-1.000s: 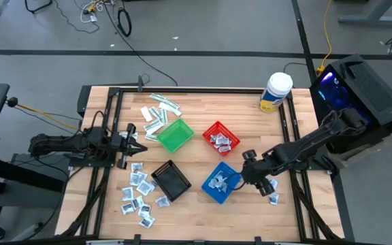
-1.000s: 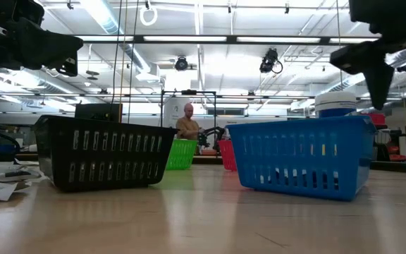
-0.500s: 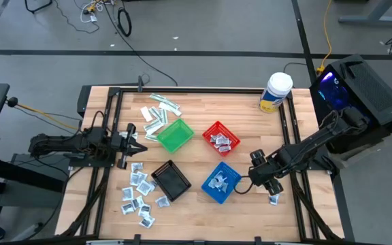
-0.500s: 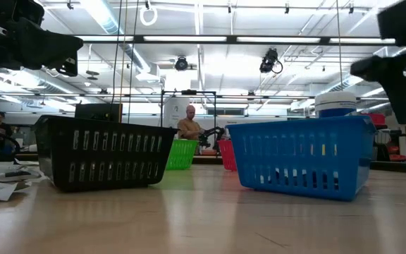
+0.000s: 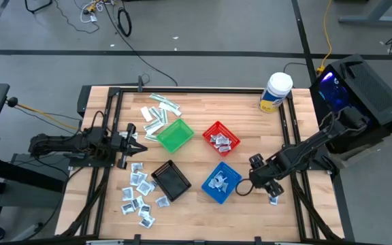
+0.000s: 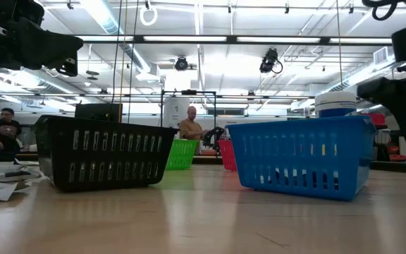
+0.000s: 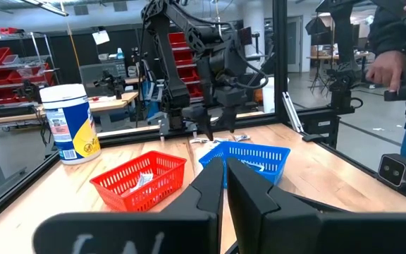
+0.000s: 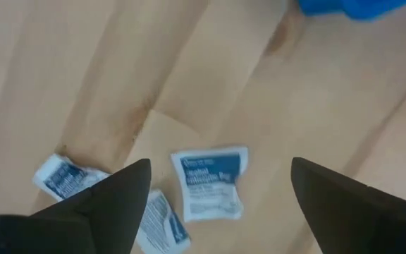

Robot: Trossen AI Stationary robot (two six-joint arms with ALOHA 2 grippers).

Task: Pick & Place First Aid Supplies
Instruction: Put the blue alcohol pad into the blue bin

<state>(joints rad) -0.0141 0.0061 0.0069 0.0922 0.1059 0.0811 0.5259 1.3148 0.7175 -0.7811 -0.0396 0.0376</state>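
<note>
The wooden desk (image 5: 243,109) carries four baskets in the middle: green basket (image 5: 175,135), red basket (image 5: 221,138), black basket (image 5: 171,180) and blue basket (image 5: 220,182). The right tool (image 8: 217,204) hangs low at the near right, just right of the blue basket, fingers wide apart and empty, above white-and-blue sachets (image 8: 208,181) lying on the desk. The left tool (image 5: 136,141) waits at the left edge, fingers together, empty. More sachets (image 5: 137,192) lie near left.

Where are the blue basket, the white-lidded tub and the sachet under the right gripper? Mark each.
blue basket (image 6: 298,159), low view, on its slotted front wall.
white-lidded tub (image 5: 277,92), high view, on its yellow label, below the lid.
white-and-blue sachet (image 8: 210,183), right wrist view, on its printed face.
</note>
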